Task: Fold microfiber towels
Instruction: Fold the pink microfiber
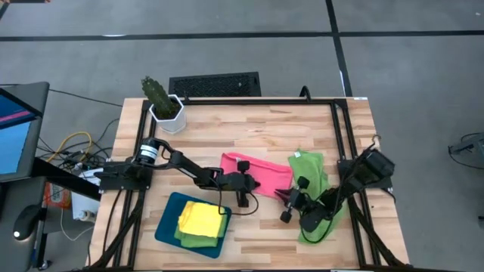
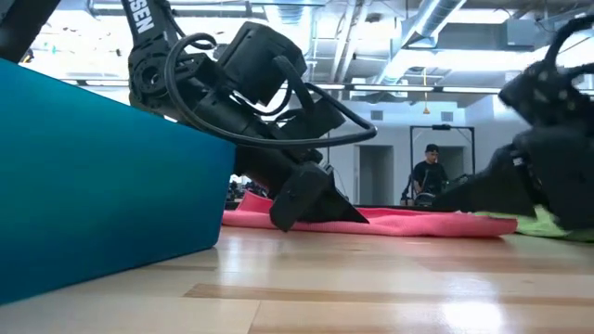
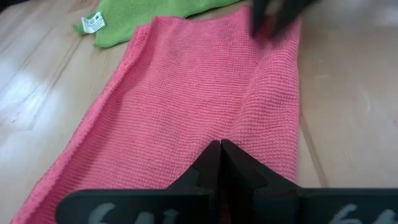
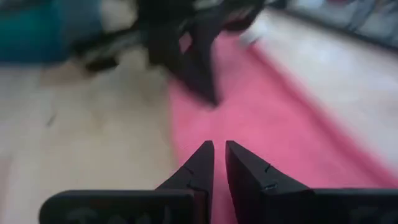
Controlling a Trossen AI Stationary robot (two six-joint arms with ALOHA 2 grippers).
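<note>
A pink towel lies as a folded strip on the wooden table, and also shows in the left wrist view. A lime green towel lies crumpled to its right. A yellow towel rests folded on green towels in the dark teal tray. My left gripper is shut on the pink towel near the middle of its length. My right gripper, closed to a narrow gap, is at the towel's right near corner. My left gripper pinches the pink towel's top surface between its two fingertips, toward the strip's near long edge. The fingers slant down from the table's left and lie along the strip. Creases run to the tips; the towel lies on the table. My right gripper is at the pink towel's right near corner, slanting down from the table's right. Its own view is blurred and the tips hide the contact. Which layers it has cannot be told. The towel lies on the table.
A potted cactus stands at the far left corner. Black frame rails run along the table's sides. The teal tray sits at the near left. A person stands far off in the room.
</note>
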